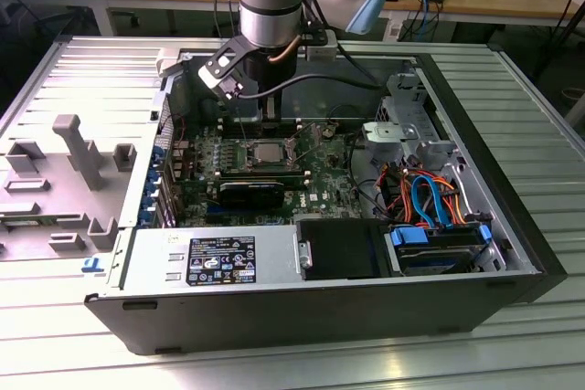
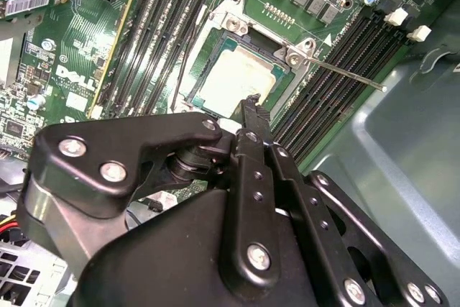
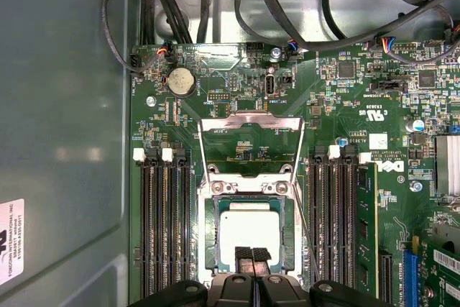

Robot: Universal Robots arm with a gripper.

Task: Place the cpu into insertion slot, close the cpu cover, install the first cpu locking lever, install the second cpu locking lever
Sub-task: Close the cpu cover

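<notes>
The cpu (image 3: pixel 249 229) lies flat in the insertion slot (image 3: pixel 213 239), silver top up, on the green motherboard. The cpu cover (image 3: pixel 250 126) stands open, swung back from the slot, with board showing through its window. In the second wrist view the cpu (image 2: pixel 237 77) sits inside the slot's silver rim (image 2: pixel 231 11), and one thin locking lever (image 2: pixel 348 75) sticks out unlatched to the side. My gripper (image 3: pixel 251 253) is shut with nothing in it and hovers just over the cpu's near edge. In the second wrist view the gripper (image 2: pixel 251 103) tips point at that edge. The exterior view shows the gripper (image 1: pixel 268 121) above the slot (image 1: pixel 265 154).
Black memory slots (image 3: pixel 164 228) flank the socket on both sides. Black cables (image 3: pixel 215 5) run along the case wall beyond the board. In the exterior view a drive cage (image 1: pixel 407 121), coloured cables (image 1: pixel 430 198) and a power supply (image 1: pixel 210 258) crowd the open case.
</notes>
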